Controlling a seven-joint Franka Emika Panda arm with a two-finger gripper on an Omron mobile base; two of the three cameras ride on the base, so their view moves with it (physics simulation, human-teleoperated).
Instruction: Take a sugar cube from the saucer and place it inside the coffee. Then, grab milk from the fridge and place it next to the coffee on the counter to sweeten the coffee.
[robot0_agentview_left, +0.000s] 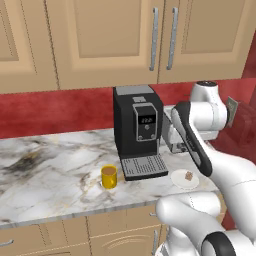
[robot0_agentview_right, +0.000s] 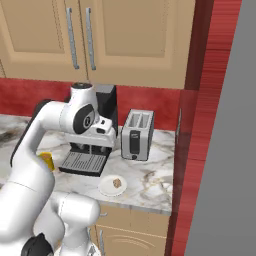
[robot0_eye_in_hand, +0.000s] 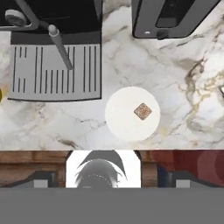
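Landmark: the black coffee machine (robot0_agentview_left: 138, 131), standing on the counter (robot0_agentview_left: 45, 170) against the red backsplash.

Coffee (robot0_agentview_left: 109, 176): yellow mug, upright, brown liquid visible, on the marble just in front of the machine's drip tray and off its left corner in the left base view. In the right base view only a sliver of it (robot0_agentview_right: 47, 160) shows behind the arm.

Saucer (robot0_agentview_left: 184, 179): white, flat on the counter, in front of the machine and off the right corner of its drip tray, near the counter's front edge. It is apart from the tray, marble showing between them (clearest in the hand view).

Sugar cube (robot0_agentview_left: 189, 175): light brown, lying on the saucer, a little off the plate's centre. In the hand view the cube (robot0_eye_in_hand: 142, 111) sits right of centre on the saucer (robot0_eye_in_hand: 124, 120), turned diamond-wise to the camera.

Toaster (robot0_agentview_right: 137, 133): silver, upright, to the right of the machine, near the wall.

Gripper: raised above the counter, looking straight down at the saucer. Jaws stand wide apart, nothing between them, nothing touched.

Tan wall cabinets (robot0_agentview_left: 100, 40) hang above the machine.
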